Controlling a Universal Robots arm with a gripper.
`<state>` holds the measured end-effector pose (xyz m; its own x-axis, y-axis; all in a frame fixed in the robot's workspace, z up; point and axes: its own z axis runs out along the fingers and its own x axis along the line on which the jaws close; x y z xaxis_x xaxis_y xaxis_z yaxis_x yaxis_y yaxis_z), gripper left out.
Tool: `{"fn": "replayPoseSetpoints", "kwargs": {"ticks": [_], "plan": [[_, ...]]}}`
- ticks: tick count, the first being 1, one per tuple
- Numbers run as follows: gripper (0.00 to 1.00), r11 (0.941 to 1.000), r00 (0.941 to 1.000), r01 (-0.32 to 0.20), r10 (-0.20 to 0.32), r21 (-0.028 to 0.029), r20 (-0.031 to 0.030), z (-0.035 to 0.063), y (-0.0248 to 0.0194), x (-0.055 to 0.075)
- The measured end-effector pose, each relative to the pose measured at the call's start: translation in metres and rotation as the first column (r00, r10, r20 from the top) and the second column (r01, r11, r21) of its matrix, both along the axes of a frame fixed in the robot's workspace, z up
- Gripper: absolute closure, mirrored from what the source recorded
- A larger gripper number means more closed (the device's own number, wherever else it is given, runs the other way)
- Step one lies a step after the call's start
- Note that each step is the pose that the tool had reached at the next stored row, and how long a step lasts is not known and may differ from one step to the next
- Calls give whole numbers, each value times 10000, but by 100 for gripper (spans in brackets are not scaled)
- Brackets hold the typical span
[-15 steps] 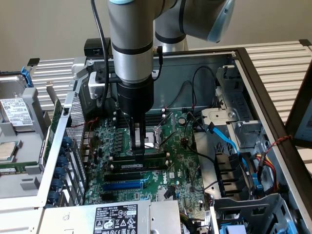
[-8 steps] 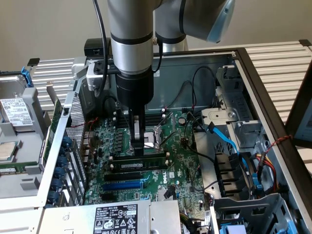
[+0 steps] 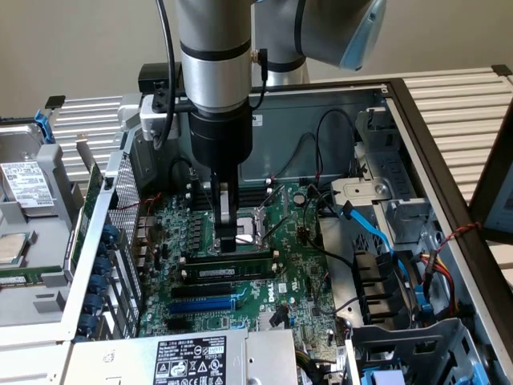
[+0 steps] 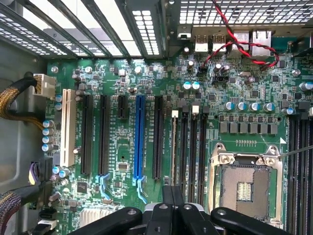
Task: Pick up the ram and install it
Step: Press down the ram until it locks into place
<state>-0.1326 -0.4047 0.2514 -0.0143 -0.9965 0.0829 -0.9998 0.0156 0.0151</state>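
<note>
One long, thin green circuit-board stick with a white label, the ram (image 3: 240,269), is standing on its edge in a slot of the green motherboard (image 3: 300,281) in the exterior view. Its long axis is running from 9 o'clock to 3 o'clock. The black two-finger gripper (image 3: 229,241) is hanging straight above it, so the ram is lying at 6 o'clock from the fingertips, about at the middle of its length. The fingers are pressed together with nothing between them, and their tips seem to be touching the top edge of the stick, or are just above it. The long blue slot (image 3: 200,305) is lying further toward 6 o'clock, with a black slot between.

In the wrist view the ram (image 4: 173,147) is showing only as a thin pale edge, directly ahead of the closed gripper (image 4: 171,196) and in line with it. It is sitting between the blue slot (image 4: 140,137) and the square metal processor socket (image 4: 244,181). I judge that the stick is already placed in its slot; whether it is fully locked I cannot tell.
</note>
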Motion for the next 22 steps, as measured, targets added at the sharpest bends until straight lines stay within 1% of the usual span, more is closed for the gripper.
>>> {"fn": "replayPoseSetpoints", "kwargs": {"ticks": [12,15,17,20,22], "plan": [[89,10000,10000,48,-48,2,0,0,0,0],[89,9991,9991,426,-426,16,-1,0,0,0],[89,9974,9974,724,-724,27,-1,0,0,0],[89,9932,9932,1162,-1162,42,-3,0,0,0],[89,9894,9894,1453,-1453,53,-4,0,0,0]]}}
